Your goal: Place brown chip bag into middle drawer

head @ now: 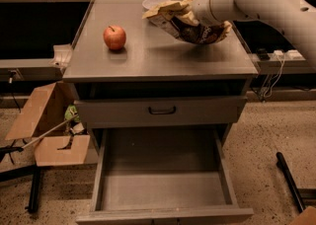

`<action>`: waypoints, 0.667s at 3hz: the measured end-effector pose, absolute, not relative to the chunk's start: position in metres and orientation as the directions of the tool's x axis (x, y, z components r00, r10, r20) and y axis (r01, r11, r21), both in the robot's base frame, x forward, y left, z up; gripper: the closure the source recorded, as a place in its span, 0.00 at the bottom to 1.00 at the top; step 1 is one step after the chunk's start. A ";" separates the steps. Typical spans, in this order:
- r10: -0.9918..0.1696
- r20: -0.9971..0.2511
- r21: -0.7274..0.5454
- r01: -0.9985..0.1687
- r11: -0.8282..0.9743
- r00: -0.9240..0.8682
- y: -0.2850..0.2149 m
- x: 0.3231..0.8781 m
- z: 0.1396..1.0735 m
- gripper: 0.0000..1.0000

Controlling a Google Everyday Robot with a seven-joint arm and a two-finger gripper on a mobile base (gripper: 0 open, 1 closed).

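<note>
The brown chip bag [190, 25] is crumpled, dark brown with tan edges, and hangs just above the back right of the grey cabinet top [158, 58]. My gripper [193, 13] is shut on its upper part, at the end of the white arm coming in from the upper right; the bag mostly hides the fingers. The middle drawer [163, 189] is pulled out wide below the cabinet front, with a bare grey floor. It lies well below and in front of the bag.
A red apple [114, 37] sits on the top's left side. A white bowl [152, 3] stands behind the bag. The drawer with a black handle [162, 110] is closed. A cardboard box [44, 125] lies on the floor at left, a black pole [291, 179] at right.
</note>
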State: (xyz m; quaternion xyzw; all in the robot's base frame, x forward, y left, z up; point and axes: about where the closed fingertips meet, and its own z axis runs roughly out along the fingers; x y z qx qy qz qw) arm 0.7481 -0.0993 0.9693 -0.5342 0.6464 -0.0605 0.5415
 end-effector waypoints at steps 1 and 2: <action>-0.727 -0.660 -0.644 -0.641 0.416 0.191 -0.096 0.736 0.981 1.00; -0.650 -0.708 -0.615 -0.692 0.377 0.276 -0.098 0.683 1.005 1.00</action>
